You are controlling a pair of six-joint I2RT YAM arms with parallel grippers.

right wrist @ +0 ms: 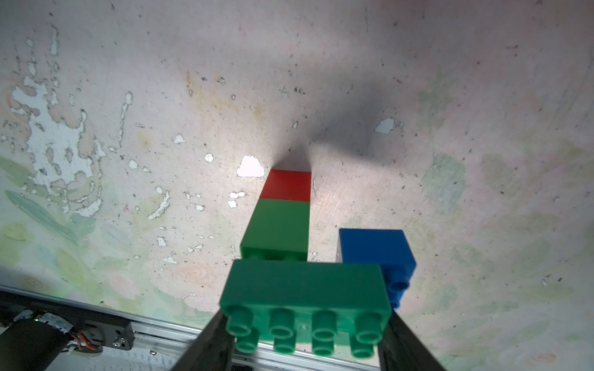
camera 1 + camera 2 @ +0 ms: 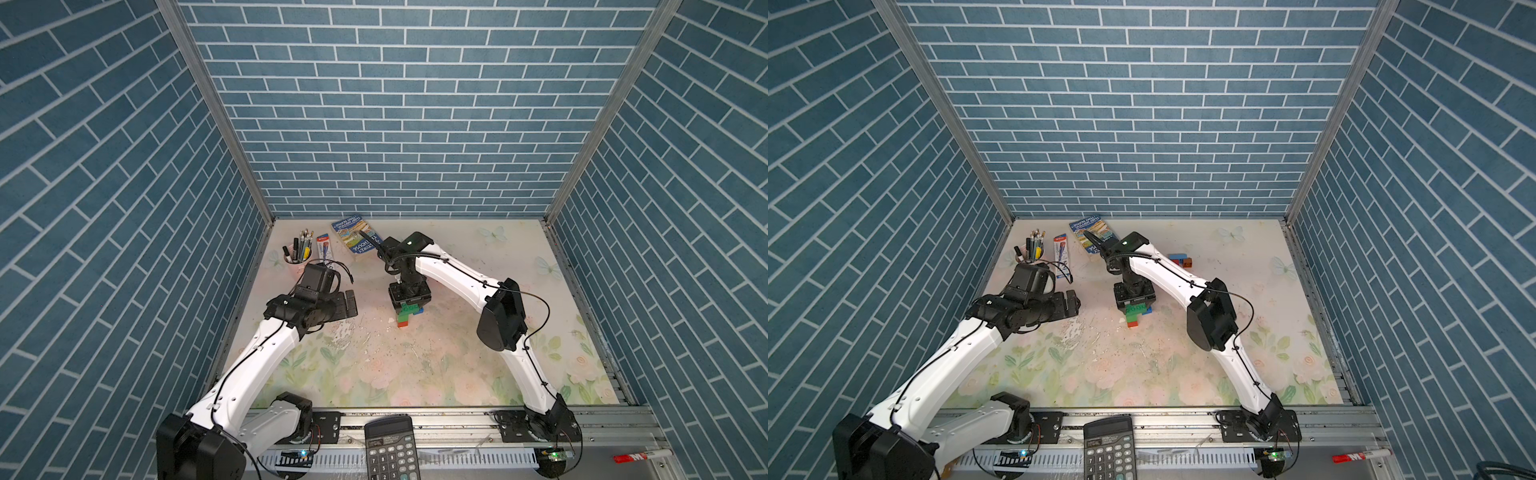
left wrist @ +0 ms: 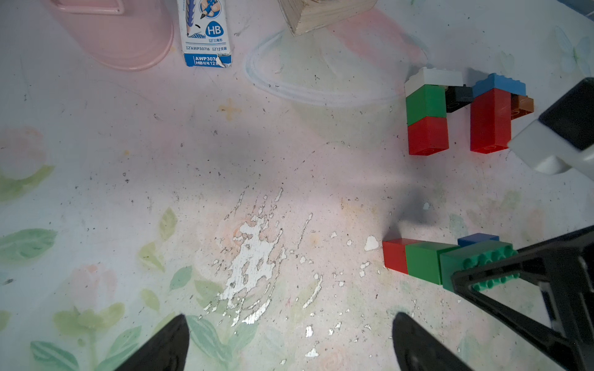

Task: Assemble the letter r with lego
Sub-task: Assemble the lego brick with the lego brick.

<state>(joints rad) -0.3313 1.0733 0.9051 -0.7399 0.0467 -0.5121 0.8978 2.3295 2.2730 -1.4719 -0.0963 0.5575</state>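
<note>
Right fingers: the right gripper (image 1: 305, 337) points straight down, its two black fingers (image 1: 205, 347) clamped on the short ends of the green oblong brick (image 1: 305, 282), studs up.
Long axis: the green oblong brick runs from finger to finger, level with the table (image 1: 418, 96).
Stem: a green square brick (image 1: 278, 228) sits under one end of the green oblong brick, and a red square brick (image 1: 287, 184) sits under that. The column is upright. The red foot seems to meet the table, though I cannot be sure it touches.
Hook: a blue square brick (image 1: 374, 249) hangs under the other end of the green oblong brick, with a gap between it and the stem.
Left fingers: the left gripper (image 3: 289, 345) is spread wide and holds nothing. It is well apart from the green oblong brick, on the stem end's side.
Nearer arm: the right one, which has the brick in hand.
Deciding relation: the whole letter lies directly below the right fingers, so any press or letting go likely has to act straight down the stem, or the column may tip toward the blue end.
Progress: stem, bar and hook are joined, so the r looks close to finished.
Spare bricks: a loose lego group (image 3: 427, 119) lies beyond the green oblong brick, toward the back wall.
Farther out: a pink cup (image 3: 128, 38) and a pencil box (image 3: 205, 32) are far from the green oblong brick, past the left gripper.
</note>
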